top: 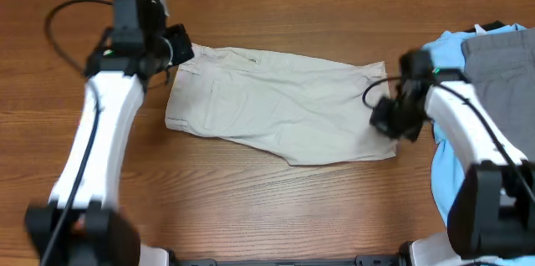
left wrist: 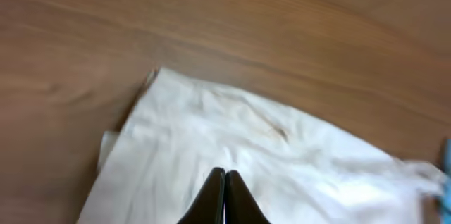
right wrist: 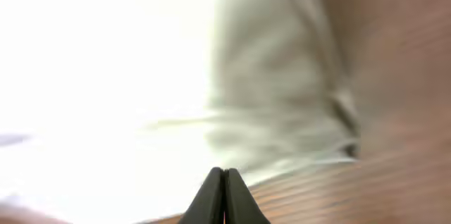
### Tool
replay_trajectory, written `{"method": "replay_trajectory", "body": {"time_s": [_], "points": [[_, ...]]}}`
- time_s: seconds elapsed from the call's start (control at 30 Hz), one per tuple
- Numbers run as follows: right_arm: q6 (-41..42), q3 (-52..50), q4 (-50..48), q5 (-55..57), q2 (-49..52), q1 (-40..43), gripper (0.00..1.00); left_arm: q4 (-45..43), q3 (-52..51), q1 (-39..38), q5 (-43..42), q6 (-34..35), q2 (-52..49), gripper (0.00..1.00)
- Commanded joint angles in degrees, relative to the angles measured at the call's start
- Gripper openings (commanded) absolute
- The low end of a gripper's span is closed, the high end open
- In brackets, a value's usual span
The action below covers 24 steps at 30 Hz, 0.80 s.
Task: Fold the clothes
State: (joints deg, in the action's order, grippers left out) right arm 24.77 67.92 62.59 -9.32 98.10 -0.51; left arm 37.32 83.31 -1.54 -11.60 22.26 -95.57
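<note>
**Black fingertips pressed tight together on both wrists, one at each end of the khaki shorts**

Left gripper (left wrist: 225,173) has its fingers closed with no gap, tips right over the pale fabric. Can't tell if any cloth is actually pinched. Right gripper (right wrist: 225,172) is the same, closed up at the blurry edge of the cloth where the wood starts. Khaki shorts (top: 284,107) lie spread flat across the middle of the table (top: 251,207). Left arm (top: 92,140) stretches up to their far left corner, and right arm (top: 468,124) bends in to their right edge. Light blue T-shirt (top: 447,53) and grey garment (top: 501,57) are piled at far right
</note>
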Motion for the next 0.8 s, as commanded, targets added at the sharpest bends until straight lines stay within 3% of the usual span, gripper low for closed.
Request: {"method": "replay_trajectory", "body": {"time_s": [0.0,0.2,0.47,0.77], "points": [[-8.61,8.5,0.83,-11.28,-3.98,-1.77,0.04,10.03,0.48,-1.29,-0.2,-0.85,4.76,0.04],[-8.66,8.87,-10.73,-12.9,-2.51,-8.48,0.04,18.21,-0.13,-1.33,4.37,-0.42,3.34,0.04],[-8.26,8.87,-26.82,-10.32,7.69,-17.9,0.04,11.41,-0.13,-1.4,4.59,-0.46,-3.21,0.04],[-6.19,8.87,-40.48,-9.84,19.76,-20.5,0.04,7.85,-0.13,-1.4,4.59,-0.48,-11.15,0.04]]}}
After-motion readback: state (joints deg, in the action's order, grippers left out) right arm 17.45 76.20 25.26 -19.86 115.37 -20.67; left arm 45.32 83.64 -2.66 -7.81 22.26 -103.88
